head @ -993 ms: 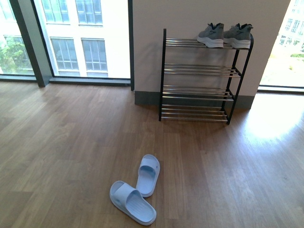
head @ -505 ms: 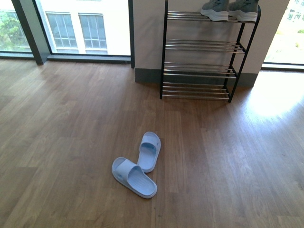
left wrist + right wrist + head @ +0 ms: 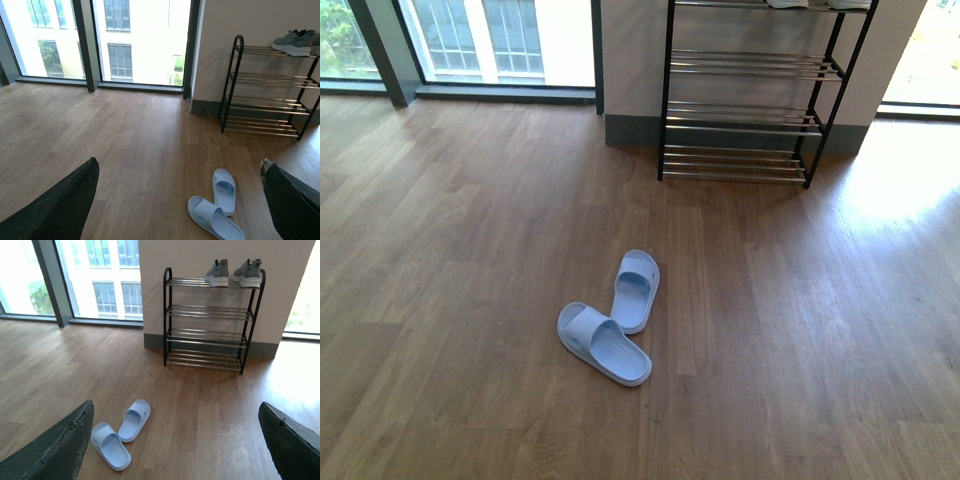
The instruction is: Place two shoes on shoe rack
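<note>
Front view: neither arm is in frame. The pale blue pair lies on the wood floor (image 3: 460,250), just toward 7 o'clock of frame centre.

- Far slide (image 3: 636,288): long axis near 12–6, strap end toward 12, pointing at the rack.
- Near slide (image 3: 603,345): long axis about 10–4, strap end toward 10. It sits at 7 o'clock of the far one, touching it or just about; I cannot tell which.
- Shoe rack (image 3: 665,100): at 12–1 o'clock from the pair, well apart, against the wall. Its lower tiers are bare.
- Grey sneakers (image 3: 248,274): on the top tier, toward its 3 o'clock end.

Left claw (image 3: 178,164): fingers (image 3: 50,210) spread wide, nothing between them, raised above the floor. The pair lies ahead of it, well apart.

Right claw (image 3: 176,406): also spread wide and empty. The pair lies ahead of it, well apart.

Judgement: the pair lies between the two arms' lines, a shade toward 9 o'clock, so the left arm looks marginally nearer. The two axes diverge, so one wrist angle will not suit both. The far slide lines up with a straight reach toward 12; the near one asks for a turn toward 10.
</note>
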You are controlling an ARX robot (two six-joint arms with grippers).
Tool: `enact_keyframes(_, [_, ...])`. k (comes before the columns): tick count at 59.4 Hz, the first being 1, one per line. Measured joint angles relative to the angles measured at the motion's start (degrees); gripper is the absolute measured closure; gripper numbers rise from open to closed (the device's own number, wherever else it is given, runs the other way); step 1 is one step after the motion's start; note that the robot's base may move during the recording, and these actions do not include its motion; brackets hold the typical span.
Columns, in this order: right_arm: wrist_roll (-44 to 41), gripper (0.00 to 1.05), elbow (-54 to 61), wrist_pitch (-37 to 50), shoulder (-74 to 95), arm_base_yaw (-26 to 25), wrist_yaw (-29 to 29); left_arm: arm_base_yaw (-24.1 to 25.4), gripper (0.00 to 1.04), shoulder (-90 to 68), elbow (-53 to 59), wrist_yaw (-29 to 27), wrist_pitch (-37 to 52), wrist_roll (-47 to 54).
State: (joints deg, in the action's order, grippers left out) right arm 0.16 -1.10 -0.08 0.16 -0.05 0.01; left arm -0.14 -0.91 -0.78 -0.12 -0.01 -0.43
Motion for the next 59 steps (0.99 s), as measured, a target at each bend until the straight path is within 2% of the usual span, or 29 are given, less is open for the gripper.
enact_keyframes(59, [0.0,0.09,0.0,0.0,0.0,0.0,0.0,0.0,0.09,0.0,0.0,0.0,0.0,0.0])
